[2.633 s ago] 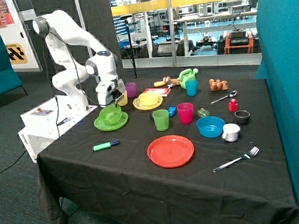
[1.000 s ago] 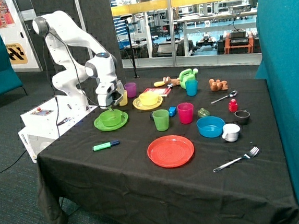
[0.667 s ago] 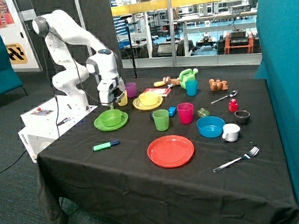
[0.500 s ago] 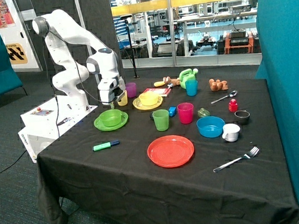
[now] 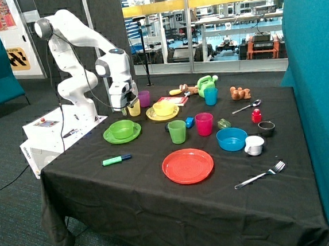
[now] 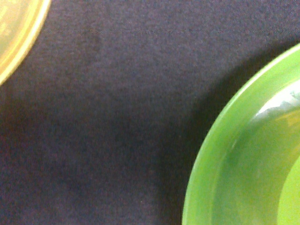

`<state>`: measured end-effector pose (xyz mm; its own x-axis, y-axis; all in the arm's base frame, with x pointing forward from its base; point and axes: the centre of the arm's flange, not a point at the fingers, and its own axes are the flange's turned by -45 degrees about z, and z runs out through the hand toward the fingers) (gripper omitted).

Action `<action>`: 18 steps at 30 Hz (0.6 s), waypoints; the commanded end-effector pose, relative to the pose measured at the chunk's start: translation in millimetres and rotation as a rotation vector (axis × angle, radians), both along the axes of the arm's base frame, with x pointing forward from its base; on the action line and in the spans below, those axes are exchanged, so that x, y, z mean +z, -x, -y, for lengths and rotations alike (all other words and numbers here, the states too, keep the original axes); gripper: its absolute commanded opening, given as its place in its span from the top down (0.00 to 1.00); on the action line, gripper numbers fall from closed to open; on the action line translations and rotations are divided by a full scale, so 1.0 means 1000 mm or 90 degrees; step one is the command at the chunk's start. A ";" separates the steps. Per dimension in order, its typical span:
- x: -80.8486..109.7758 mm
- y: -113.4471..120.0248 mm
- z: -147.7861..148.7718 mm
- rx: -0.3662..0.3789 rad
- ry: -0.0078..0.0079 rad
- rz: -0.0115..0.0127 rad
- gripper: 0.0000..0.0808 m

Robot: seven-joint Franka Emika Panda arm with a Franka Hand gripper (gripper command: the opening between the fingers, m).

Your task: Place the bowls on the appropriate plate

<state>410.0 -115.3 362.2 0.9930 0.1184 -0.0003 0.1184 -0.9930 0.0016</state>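
The lime green bowl sits on the green plate near the table's back corner by the robot base. The yellow bowl sits on the yellow plate just behind it. My gripper hangs in the air above the far edge of the green plate, beside a yellow cup, and holds nothing that I can see. The wrist view shows the green plate's rim, the yellow plate's edge and black cloth between them.
A green cup, a pink cup and a red plate stand mid-table. A blue bowl, a white cup and a fork lie beyond them. A green marker lies near the front. A purple cup stands by the arm.
The gripper has risen from the lime green bowl and drawn back toward the yellow cup. The bowl stays on the green plate.
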 end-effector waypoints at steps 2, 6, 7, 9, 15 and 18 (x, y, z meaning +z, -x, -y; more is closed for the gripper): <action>0.010 -0.002 0.001 -0.001 -0.0010 0.0001 0.28; 0.014 -0.005 0.004 -0.006 -0.0010 0.0001 0.28; 0.015 -0.006 0.005 -0.006 -0.0010 0.0001 0.29; 0.016 -0.008 0.004 -0.004 -0.0010 0.0001 0.29; 0.022 -0.018 -0.006 0.010 -0.0010 0.0001 0.29; 0.026 -0.025 -0.014 0.023 -0.0010 0.0001 0.29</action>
<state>419.3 -113.1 379.5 0.9919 0.1272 0.0033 0.1272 -0.9919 0.0021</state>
